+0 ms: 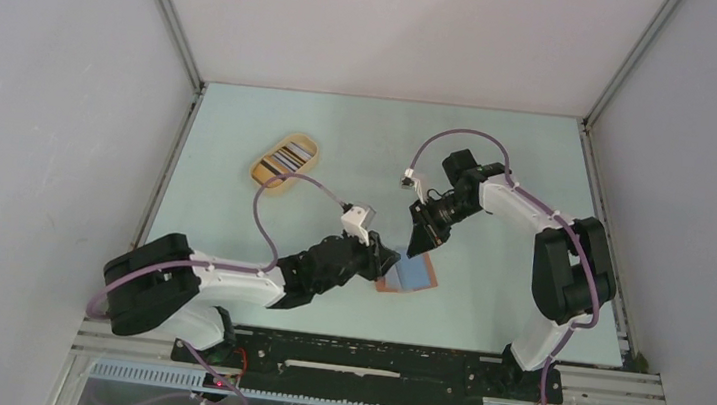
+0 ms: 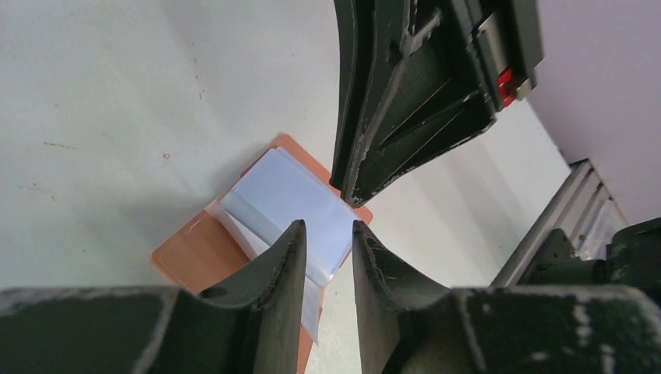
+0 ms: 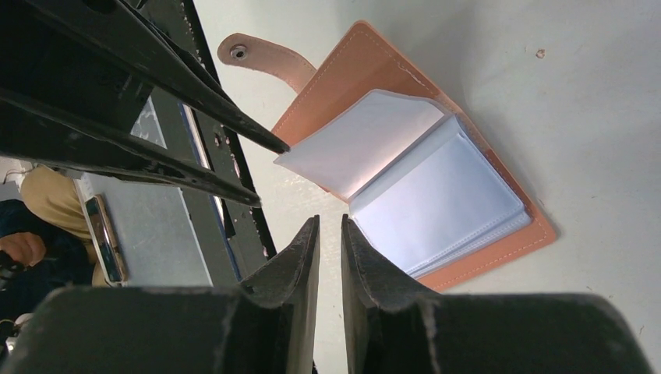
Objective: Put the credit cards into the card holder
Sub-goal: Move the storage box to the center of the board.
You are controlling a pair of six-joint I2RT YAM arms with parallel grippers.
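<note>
On the pale table [image 1: 500,157], the left gripper [image 2: 325,227] is narrowly parted at the corner of a lifted clear sleeve [image 3: 351,148]. The right gripper [image 3: 330,222] is narrowly parted and empty. Beneath both, the card holder [image 3: 374,62] lies open near the table's front centre.

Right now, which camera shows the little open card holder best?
The right wrist view. There the card holder lies open and almost whole, with its snap tab and clear sleeves plain. The left wrist view shows only part of it. The top view shows it tiny and partly covered.
</note>
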